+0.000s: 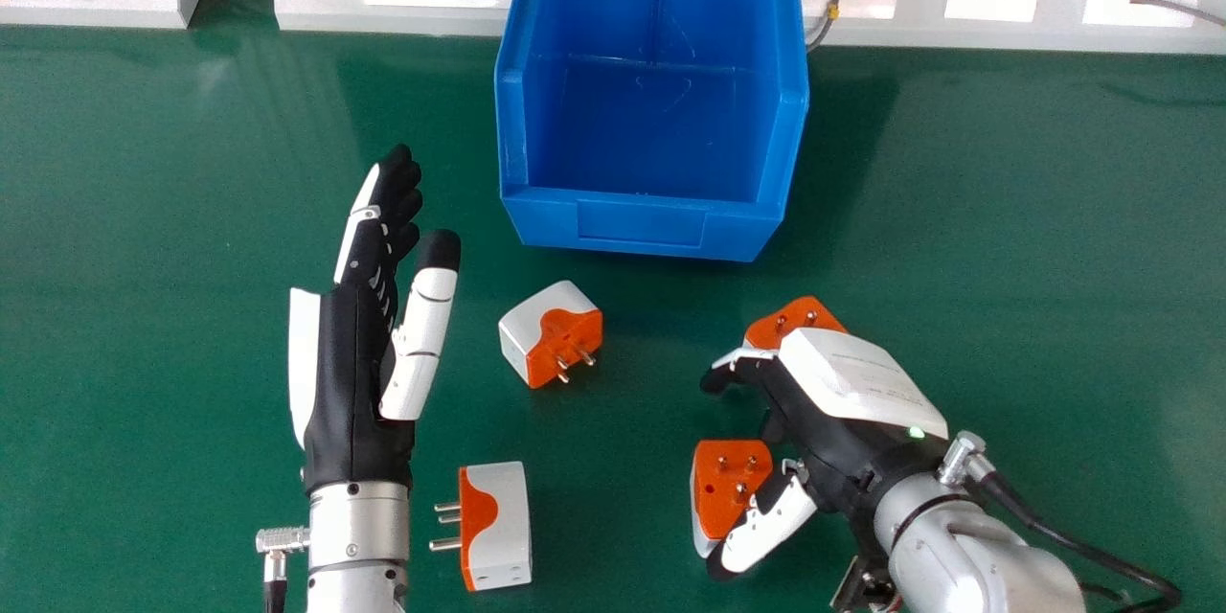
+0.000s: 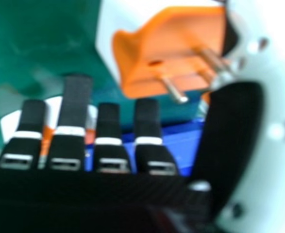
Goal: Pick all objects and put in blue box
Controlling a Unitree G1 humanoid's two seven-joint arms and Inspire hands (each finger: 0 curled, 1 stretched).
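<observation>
My left hand [image 1: 350, 354] is held open at the left, its thumb apart from the fingers. My right hand [image 1: 814, 421] is over the right side, fingers extended; its thumb is beside an orange-and-white plug adapter [image 1: 730, 484]. Another adapter [image 1: 790, 321] lies partly hidden behind that hand. Two more adapters rest near the middle, one [image 1: 551, 335] below the box and one [image 1: 498, 527] near the front. The blue box [image 1: 642, 225] looks empty inside. In the right hand view, my right hand [image 2: 74, 111] has open fingers, with an adapter [image 2: 171, 53] close to the thumb.
The green table [image 1: 172, 211] surrounds the adapters. White wall trunking [image 1: 316, 0] with sockets and switches runs along the back edge, behind the box. A black cable [image 1: 1073, 546] trails from my right wrist.
</observation>
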